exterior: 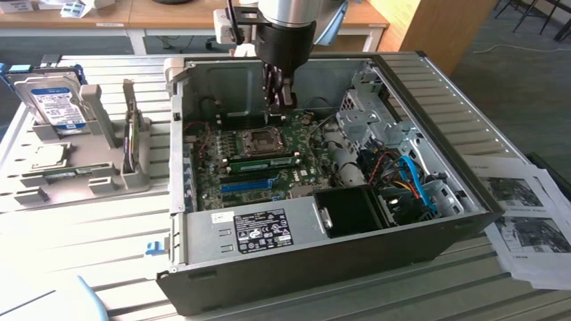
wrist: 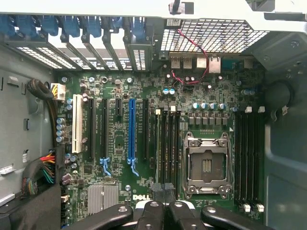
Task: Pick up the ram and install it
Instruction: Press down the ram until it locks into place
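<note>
Nearest the wrist camera, the black jaws stood pressed together with nothing between them, their tips hanging over the near end of a bank of dark memory slots (wrist: 169, 143); whether they touched the board could not be told. The ram (wrist: 158, 143) sat upright in the slot of that bank farthest from the CPU socket (wrist: 206, 165), its thin edge running the full length of the slot; in the exterior view the ram (exterior: 265, 161) showed as a green strip lying just beside the CPU socket (exterior: 261, 139), between it and the long blue slot (exterior: 245, 185). On the other side of the socket a second bank of dark slots (wrist: 249, 158) had white latches at both ends; the long blue slot (wrist: 131, 129) stood among black expansion slots, with a silver heatsink (wrist: 103, 199) near its end. The arm (exterior: 285, 27) reached straight down into the open computer case (exterior: 312, 274), which lay on its side on the slatted tabletop (exterior: 89, 234). To the exterior view's left a grey holder (exterior: 98, 177) carried an upright hard drive (exterior: 52, 100) and what looked like a second green stick (exterior: 58, 175) lying flat; printed papers (exterior: 526, 214) lay on the exterior view's right, just beside the case.
</note>
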